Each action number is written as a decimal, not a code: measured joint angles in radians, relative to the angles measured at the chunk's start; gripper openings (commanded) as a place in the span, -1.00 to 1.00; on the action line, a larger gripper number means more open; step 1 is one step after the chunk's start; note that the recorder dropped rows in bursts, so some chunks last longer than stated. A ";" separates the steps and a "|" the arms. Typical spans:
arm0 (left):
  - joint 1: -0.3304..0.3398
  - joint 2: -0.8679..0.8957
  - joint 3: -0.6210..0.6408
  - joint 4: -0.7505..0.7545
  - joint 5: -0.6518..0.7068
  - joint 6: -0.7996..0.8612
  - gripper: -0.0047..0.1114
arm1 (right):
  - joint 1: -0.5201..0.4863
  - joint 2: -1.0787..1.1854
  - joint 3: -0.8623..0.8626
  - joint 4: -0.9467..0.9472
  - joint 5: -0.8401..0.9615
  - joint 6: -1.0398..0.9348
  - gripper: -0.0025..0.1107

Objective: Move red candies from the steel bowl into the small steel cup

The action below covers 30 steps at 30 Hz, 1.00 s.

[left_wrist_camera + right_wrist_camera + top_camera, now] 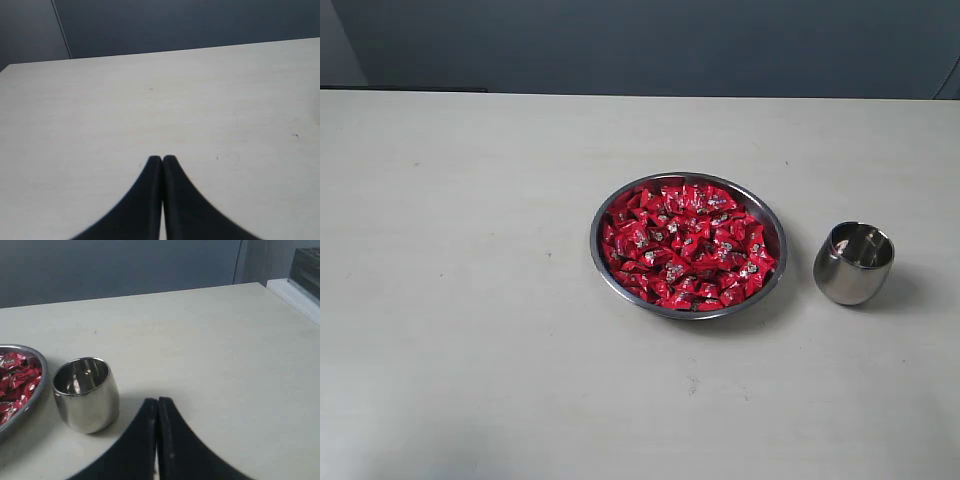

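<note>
"As things lie on the surface (470, 320), where are the red candies (685, 245)?"

"All the ones I can see are heaped in the steel bowl (593, 245). They cover its floor and reach almost to the thin rim. The bowl sits near the middle of the pale surface in the exterior view."

"And the small steel cup (853, 265)?"

"It stands upright just beside the bowl, on my right-hand side. The two are not touching; a narrow strip of surface shows between them. Inside the cup I make out bright reflections, and I cannot tell whether a candy lies in there."

"How does your left pincer (162, 159) stand?"

"My left pincer has its two dark fingers pressed together at the tips, gripping nothing, above bare surface."

"And your right pincer (157, 400)?"

"It is closed the same way: the fingers meet along their inner edges with nothing between them. From my right wrist the cup stands near the tips but apart from them. The bowl's rim, with a few candies behind it, shows just past the cup."
</note>
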<state>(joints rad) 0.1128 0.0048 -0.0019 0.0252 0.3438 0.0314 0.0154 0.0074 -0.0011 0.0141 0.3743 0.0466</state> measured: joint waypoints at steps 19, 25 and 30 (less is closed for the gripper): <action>0.000 0.000 0.000 0.000 0.000 0.000 -0.91 | 0.000 0.000 0.000 0.000 0.000 0.000 -0.96; 0.000 0.000 0.000 0.000 0.000 0.000 -0.91 | 0.000 0.000 0.000 0.000 0.000 0.000 -0.96; 0.000 0.000 0.000 0.000 0.000 0.000 -0.91 | 0.000 0.000 0.000 0.057 -0.058 0.000 -0.96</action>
<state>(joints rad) 0.1128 0.0048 -0.0019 0.0252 0.3438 0.0314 0.0154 0.0074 -0.0011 0.0708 0.3165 0.0466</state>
